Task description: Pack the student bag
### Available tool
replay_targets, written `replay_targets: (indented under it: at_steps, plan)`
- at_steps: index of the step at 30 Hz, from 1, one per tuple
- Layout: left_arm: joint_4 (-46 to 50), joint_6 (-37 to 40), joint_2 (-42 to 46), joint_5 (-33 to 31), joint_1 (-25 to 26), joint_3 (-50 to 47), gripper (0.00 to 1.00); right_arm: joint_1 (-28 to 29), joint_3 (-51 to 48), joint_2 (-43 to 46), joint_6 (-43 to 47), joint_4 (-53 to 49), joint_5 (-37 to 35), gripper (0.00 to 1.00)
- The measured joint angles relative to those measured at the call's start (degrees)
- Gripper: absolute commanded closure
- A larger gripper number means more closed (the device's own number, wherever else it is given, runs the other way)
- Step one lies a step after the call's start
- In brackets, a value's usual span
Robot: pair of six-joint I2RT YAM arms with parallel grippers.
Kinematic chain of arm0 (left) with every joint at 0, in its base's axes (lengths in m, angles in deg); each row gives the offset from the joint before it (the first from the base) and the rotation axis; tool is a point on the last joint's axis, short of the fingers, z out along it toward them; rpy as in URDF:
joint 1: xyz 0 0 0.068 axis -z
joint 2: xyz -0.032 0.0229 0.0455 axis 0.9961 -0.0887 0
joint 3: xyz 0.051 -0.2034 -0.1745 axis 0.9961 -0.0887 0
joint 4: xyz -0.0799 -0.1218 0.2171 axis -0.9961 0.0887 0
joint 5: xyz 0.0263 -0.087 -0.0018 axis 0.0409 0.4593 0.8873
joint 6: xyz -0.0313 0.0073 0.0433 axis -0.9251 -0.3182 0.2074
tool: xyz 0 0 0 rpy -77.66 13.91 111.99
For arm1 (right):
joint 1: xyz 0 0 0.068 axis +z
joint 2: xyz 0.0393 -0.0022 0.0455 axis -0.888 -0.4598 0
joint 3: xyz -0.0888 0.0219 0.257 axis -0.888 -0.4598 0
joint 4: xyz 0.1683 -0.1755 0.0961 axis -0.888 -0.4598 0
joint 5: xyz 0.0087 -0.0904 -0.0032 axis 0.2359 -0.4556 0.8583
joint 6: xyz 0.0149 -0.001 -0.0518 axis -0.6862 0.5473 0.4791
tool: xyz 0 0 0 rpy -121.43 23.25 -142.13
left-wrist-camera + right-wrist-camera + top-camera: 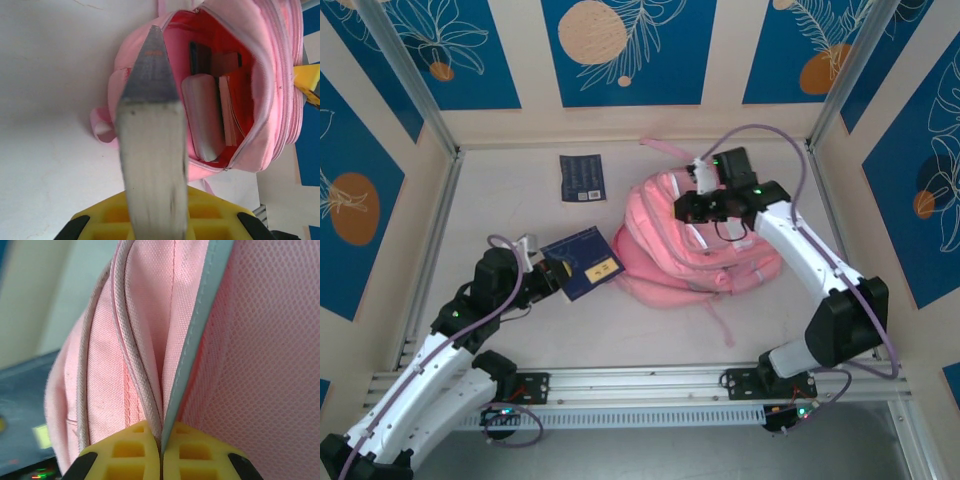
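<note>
Right wrist view puts your right gripper point(161, 452) at the bottom of the frame. Its yellow fingers point(132, 447) are pressed together on a fold of the student bag point(125, 340), and pink fabric and a pale strip point(195, 330) run down into the seam between them. From the top external camera, that gripper sits at the far side of the bag, which lies on the worktop point(500, 200) right of centre with one pink strap point(720, 325) trailing toward you.

Your left gripper point(548, 272) is clamped on a dark blue book point(582, 263) with a yellow label. The book's free corner is just beside the bag's left edge. Through the left wrist camera you see the book edge-on, pale pages facing you, pointing at the bag's open mouth. Inside the red-lined compartment a pale pink case point(202, 115) lies beside a red-covered book point(234, 107), with a dark flat item point(200, 57) behind them.

A second dark booklet point(583, 178) lies flat on the worktop beyond the book and well apart from the bag.
</note>
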Motion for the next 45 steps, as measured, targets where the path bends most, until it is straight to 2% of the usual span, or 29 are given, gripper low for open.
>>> replay_targets:
  at_steps: [6,10,16,26,38,41,45]
  plan:
    - [-6.0,-1.4,-2.6,6.1,0.0,0.0,1.0,-7.5,-7.8,2.8,-10.0,11.6,18.4,1.0]
    - [-13.6,-4.4,-7.7,10.6,0.1,-0.4,1.0,-9.5,-8.4,3.7,-16.0,16.7,25.6,1.0]
    - [-22.6,-7.5,-14.9,13.2,1.1,-0.6,1.0,-10.8,-9.7,4.9,-24.0,22.5,33.6,1.0]
    - [-30.6,-8.8,-24.9,13.6,7.1,3.4,1.0,-10.8,-9.7,4.8,-28.3,25.2,37.6,1.0]
    - [-32.9,-8.8,-27.6,12.4,8.5,7.3,1.0,-11.0,-10.7,4.8,-30.4,27.4,37.9,1.0]
    - [-35.8,-9.3,-32.5,11.1,11.0,8.9,1.0,-10.9,-11.2,4.8,-31.3,28.9,37.9,1.0]
    - [-39.4,-10.7,-43.3,8.3,14.9,11.0,1.0,-10.9,-11.5,4.9,-32.1,29.8,37.8,1.0]
